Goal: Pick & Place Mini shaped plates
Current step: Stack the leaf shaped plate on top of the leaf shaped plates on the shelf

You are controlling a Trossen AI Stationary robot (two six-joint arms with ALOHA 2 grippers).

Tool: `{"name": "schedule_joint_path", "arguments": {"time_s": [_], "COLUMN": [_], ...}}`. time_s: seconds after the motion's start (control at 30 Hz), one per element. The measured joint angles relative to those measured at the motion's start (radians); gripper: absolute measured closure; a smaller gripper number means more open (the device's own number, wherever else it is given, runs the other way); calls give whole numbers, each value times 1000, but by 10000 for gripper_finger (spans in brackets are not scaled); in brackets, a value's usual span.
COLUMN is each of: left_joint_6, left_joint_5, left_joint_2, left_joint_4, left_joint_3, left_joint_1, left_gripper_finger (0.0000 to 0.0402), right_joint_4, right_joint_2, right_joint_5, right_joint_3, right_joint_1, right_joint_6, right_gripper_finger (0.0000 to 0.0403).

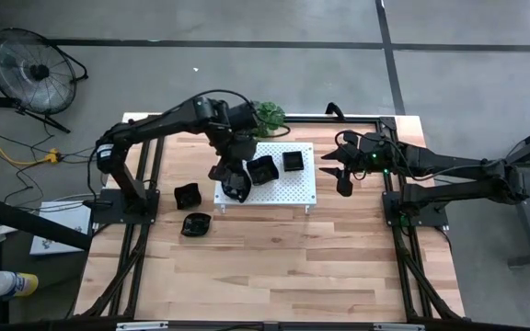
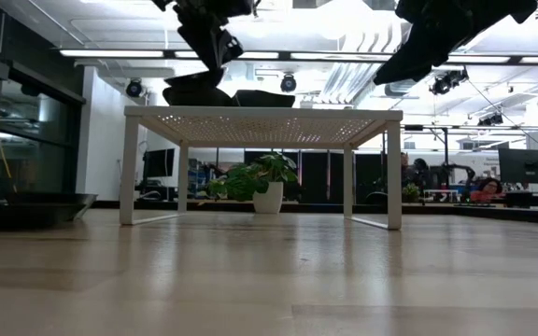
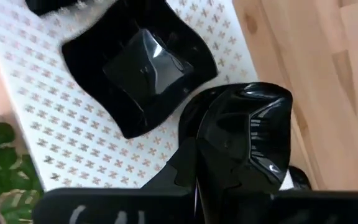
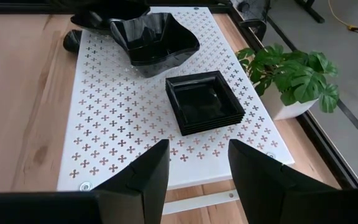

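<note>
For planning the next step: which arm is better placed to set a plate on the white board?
Left: its end effector is shut on a black plate above the white board. The right end effector is open, beside the board.

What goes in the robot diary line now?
left claw: shut on wavy dish, over white board | right claw: open, waiting beside board

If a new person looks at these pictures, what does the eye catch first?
First, the left claw, shut on a glossy black dish over the near-left edge of the white perforated board. Next, a wavy black dish and a stack of square ones resting on that board, with the open right claw waiting beside its right edge.
</note>
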State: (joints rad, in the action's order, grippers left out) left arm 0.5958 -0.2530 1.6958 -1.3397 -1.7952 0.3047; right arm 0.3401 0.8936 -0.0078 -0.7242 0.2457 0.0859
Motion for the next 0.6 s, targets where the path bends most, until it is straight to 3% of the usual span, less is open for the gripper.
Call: {"name": "schedule_joint_path", "arguments": {"time_s": [0.6], "left_joint_6": [0], "left_joint_5": [13], "left_joint_2": [39], "left_joint_4": [-15], "left_joint_3": [1], "left_joint_1": [-11], "left_gripper_finger": [401], "right_joint_4": [1], "right_joint_2": [0], "right_joint_5": [0], "right_joint_3": [1], "right_joint_1": [0], "right_joint_6": [-1], "right_gripper_finger": [242]}}
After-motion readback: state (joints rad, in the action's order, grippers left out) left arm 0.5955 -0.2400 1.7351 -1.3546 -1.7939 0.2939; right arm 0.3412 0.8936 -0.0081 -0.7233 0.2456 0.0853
